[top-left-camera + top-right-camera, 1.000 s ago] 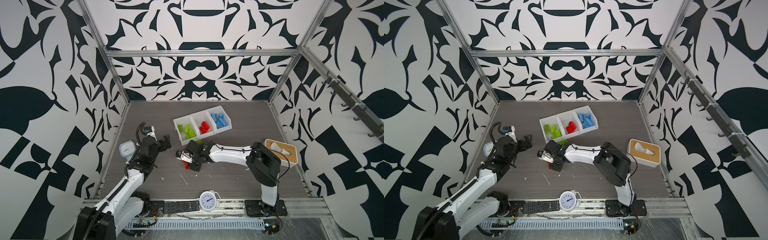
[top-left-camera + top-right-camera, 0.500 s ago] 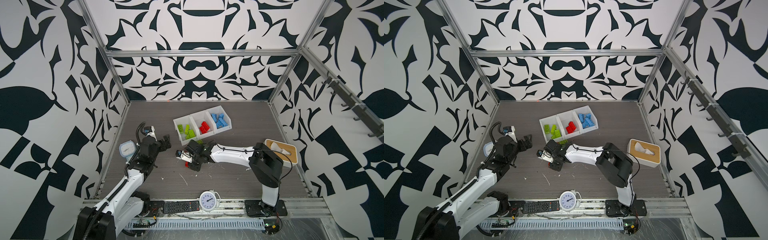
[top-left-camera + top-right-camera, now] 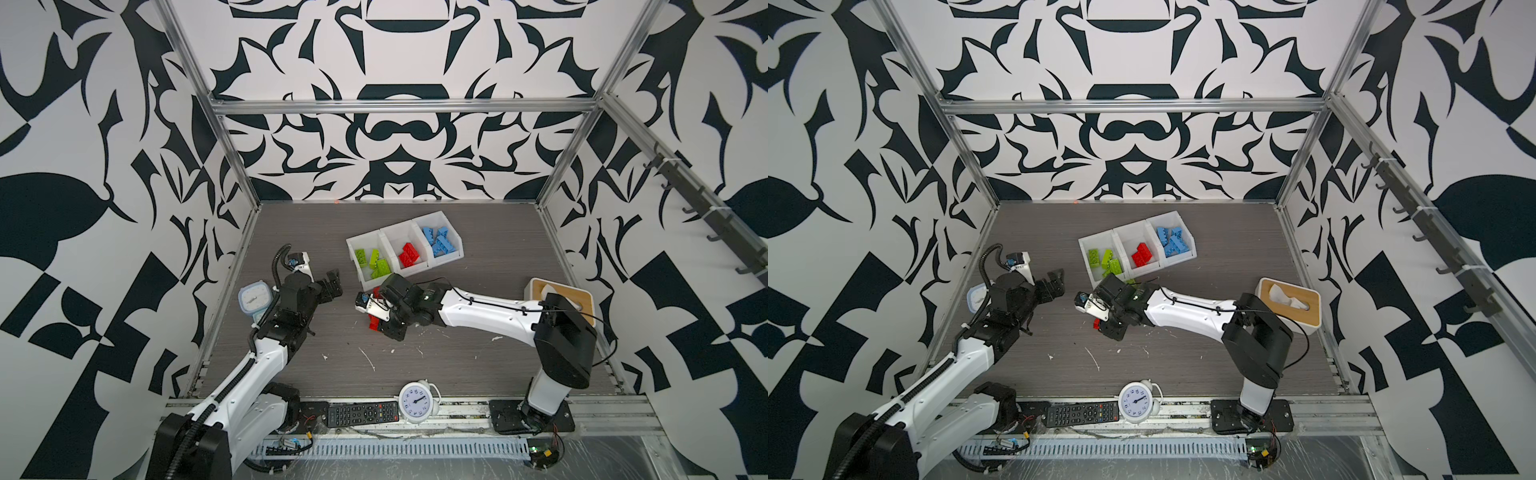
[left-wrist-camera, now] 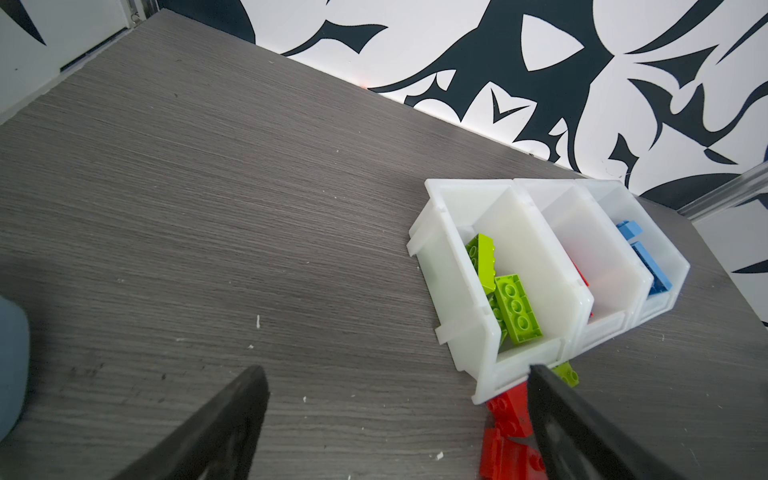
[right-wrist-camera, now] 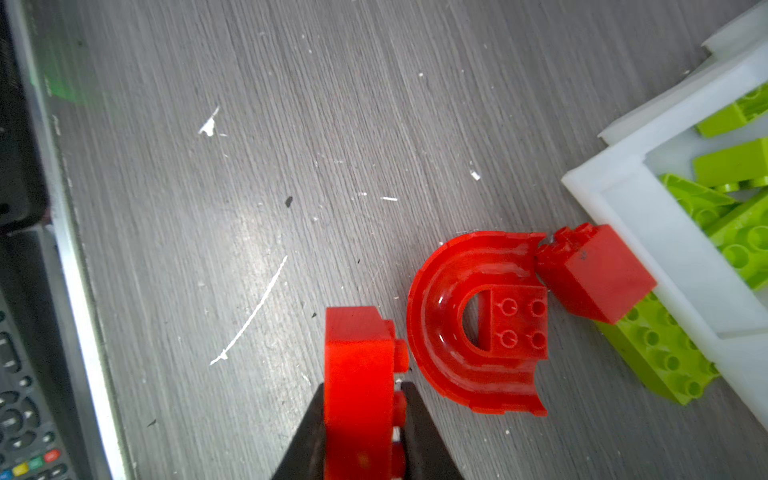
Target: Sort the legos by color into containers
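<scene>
Grey tabletop (image 3: 478,249), right end effector (image 5: 365,386) pinching red brick (image 5: 355,345), studs toward arch (image 5: 436,316), left end effector (image 4: 397,372) agape

Glossy plastic arch (image 5: 436,324), matt woodgrain table (image 5: 291,124)

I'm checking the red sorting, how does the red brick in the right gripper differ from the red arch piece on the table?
The red brick is a straight block; the red arch piece is curved around a hollow. The brick is clamped in the right gripper, studs sideways; the arch lies flat and free on the table. Both are red and outside the containers.
</scene>
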Tool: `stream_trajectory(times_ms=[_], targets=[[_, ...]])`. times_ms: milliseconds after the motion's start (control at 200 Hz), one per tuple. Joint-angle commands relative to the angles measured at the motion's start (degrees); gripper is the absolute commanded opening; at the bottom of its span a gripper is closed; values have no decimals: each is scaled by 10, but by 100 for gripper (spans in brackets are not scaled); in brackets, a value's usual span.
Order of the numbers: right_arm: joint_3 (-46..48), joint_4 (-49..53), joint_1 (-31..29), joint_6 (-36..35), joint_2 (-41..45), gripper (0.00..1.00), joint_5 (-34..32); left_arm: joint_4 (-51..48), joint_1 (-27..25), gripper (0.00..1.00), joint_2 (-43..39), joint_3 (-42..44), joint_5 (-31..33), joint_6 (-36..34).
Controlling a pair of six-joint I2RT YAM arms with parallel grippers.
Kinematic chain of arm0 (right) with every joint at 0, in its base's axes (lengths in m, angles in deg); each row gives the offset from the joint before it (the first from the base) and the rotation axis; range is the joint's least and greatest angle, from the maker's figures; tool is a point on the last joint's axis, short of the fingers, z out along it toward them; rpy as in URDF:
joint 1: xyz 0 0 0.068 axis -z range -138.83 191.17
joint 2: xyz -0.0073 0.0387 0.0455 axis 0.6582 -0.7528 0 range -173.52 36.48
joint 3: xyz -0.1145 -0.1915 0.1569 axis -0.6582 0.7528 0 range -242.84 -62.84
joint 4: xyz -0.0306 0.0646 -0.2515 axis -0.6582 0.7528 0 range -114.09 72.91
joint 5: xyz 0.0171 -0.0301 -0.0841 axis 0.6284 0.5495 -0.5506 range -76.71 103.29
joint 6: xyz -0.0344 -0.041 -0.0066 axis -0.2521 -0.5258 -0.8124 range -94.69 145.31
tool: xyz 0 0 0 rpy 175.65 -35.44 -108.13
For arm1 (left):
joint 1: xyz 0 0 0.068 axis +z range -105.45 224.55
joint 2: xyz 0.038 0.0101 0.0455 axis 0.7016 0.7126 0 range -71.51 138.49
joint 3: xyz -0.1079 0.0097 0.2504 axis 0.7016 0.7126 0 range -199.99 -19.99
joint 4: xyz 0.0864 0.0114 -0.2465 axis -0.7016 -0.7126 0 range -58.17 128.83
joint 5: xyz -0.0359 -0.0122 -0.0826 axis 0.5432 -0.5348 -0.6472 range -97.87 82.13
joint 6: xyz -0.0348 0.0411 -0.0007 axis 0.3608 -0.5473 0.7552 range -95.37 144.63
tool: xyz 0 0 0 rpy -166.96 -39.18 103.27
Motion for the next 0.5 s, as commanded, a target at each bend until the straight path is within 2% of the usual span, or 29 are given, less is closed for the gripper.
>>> stream_trajectory(times_ms=[0, 255, 495], targets=[[-3, -17, 30, 19, 44, 22, 35, 5, 3, 100, 1, 9, -1, 7], [-23, -36, 148, 34, 81, 22, 89, 5, 2, 100, 3, 8, -5, 7], [-88, -44, 252, 39, 32, 22, 114, 5, 2, 100, 5, 7, -7, 6]])
